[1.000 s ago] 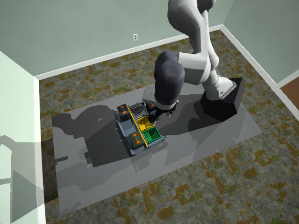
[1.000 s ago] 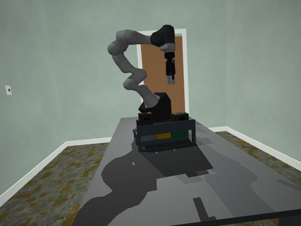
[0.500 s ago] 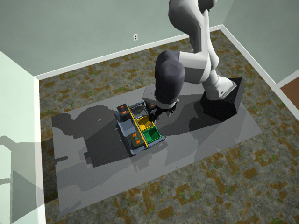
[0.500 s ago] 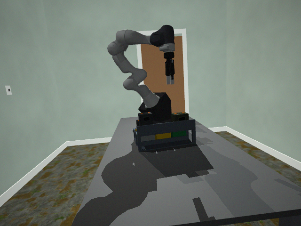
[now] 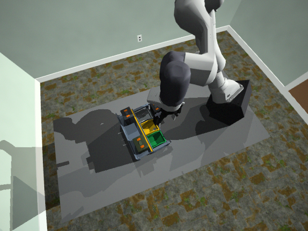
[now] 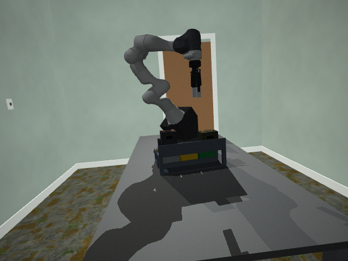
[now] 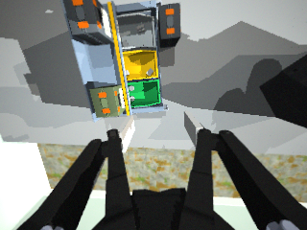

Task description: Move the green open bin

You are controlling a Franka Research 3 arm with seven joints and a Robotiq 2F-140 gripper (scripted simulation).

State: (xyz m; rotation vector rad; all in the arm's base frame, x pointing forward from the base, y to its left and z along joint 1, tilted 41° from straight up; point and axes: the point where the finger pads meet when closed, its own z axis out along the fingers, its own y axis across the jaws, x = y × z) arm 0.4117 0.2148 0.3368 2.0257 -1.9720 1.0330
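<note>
Down the wrist view, the gripper hangs with its fingers parted about halfway and nothing between them. Beyond them sits the shelf, well below on the table top. The green open bin sits in the end slot, right beside the yellow bin, with a grey bin past that. From the exterior view the gripper is high above the rack, nowhere near contact. By my read, nothing is done yet: the descent, grasp, pull-out, placing and release all remain.
</note>
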